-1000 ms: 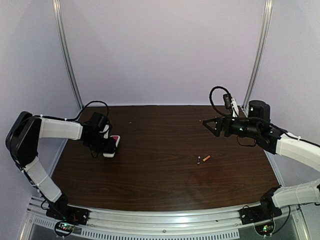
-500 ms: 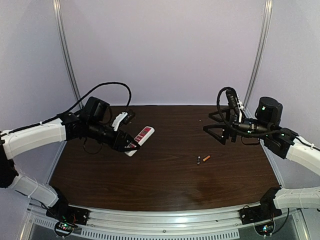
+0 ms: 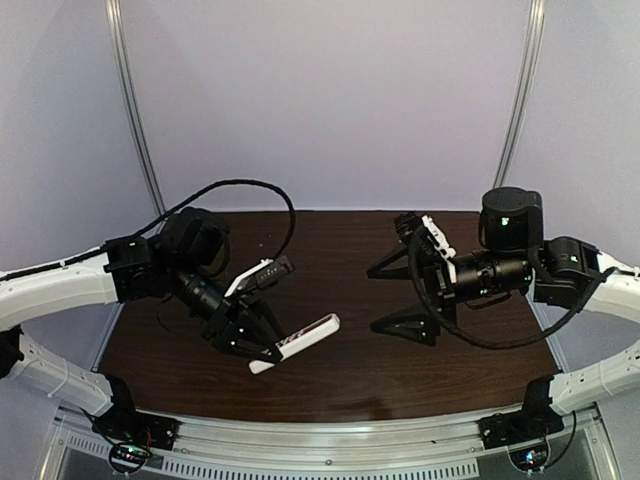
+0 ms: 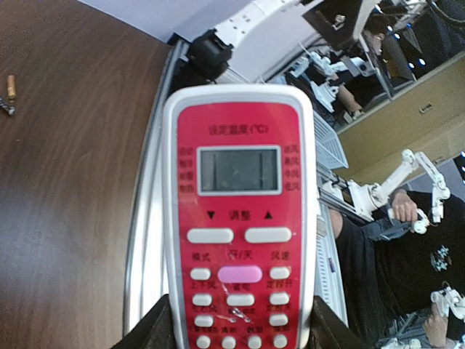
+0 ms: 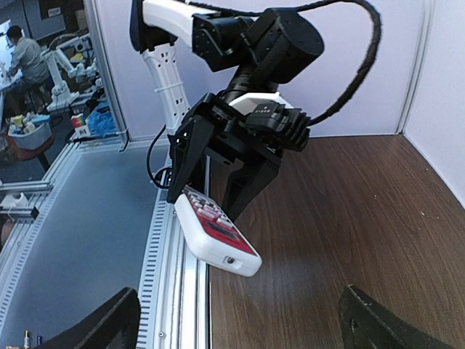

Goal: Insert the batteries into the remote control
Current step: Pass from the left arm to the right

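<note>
My left gripper (image 3: pixel 252 338) is shut on the lower end of the remote control (image 3: pixel 298 344), holding it tilted above the table with its free end toward the right arm. In the left wrist view the remote (image 4: pixel 240 211) shows its red front with white buttons between my fingers (image 4: pixel 149 329). My right gripper (image 3: pixel 395 297) is wide open and empty, facing the remote (image 5: pixel 216 231) across a gap; its fingertips (image 5: pixel 109 323) frame that view. The orange battery (image 4: pixel 10 83) and the dark battery (image 4: pixel 6 109) lie together on the table; the right gripper hides them in the top view.
The dark wooden table (image 3: pixel 330 380) has a metal rail (image 3: pixel 330 440) along its near edge and purple walls behind and beside. A black cable (image 3: pixel 255 190) loops above the left arm. The left arm's gripper body (image 5: pixel 232 138) fills the right wrist view's middle.
The left arm has lifted the remote from the table's left side and carried it toward the near middle. The right arm has swung left and down, its open gripper now covering the batteries.
</note>
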Robot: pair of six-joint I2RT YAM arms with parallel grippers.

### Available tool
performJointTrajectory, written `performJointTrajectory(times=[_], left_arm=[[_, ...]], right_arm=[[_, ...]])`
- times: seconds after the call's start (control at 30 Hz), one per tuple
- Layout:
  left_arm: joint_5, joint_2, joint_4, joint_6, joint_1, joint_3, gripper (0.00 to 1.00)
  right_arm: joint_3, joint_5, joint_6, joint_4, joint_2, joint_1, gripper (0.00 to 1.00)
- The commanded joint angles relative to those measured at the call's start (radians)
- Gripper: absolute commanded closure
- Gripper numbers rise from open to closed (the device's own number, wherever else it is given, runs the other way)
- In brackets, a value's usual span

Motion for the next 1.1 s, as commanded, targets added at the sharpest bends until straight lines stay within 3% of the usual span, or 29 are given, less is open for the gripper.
performJointTrajectory(times=[0.0,0.2,0.53,0.63,0.77,0.9,0.97,1.07], left_arm=[[0.148,0.013,0.016,0.020,-0.046,0.032,0.75],[0.217,0.030,0.044,0.010,-0.073,0.027,0.76],[0.288,0.066,0.112,-0.015,-0.098,0.009,0.78],[0.305,0.072,0.142,-0.028,-0.098,0.001,0.79],[0.323,0.088,0.147,-0.034,-0.098,-0.003,0.79],[0.337,0.102,0.149,-0.032,-0.099,-0.008,0.79],[0.333,0.097,0.149,-0.020,-0.098,-0.008,0.74],[0.239,0.062,0.125,0.011,-0.095,0.006,0.44]], right_arm=[[0.087,0.167,-0.097,-0.171,0.085,0.132,0.08],[0.192,0.301,-0.158,-0.252,0.192,0.298,0.15],[0.232,0.352,-0.204,-0.237,0.241,0.353,0.34],[0.244,0.340,-0.217,-0.247,0.255,0.359,0.47],[0.268,0.336,-0.232,-0.268,0.274,0.375,0.53],[0.298,0.327,-0.237,-0.283,0.287,0.393,0.70],[0.307,0.327,-0.235,-0.288,0.289,0.396,0.81],[0.301,0.349,-0.231,-0.293,0.286,0.395,0.93]])
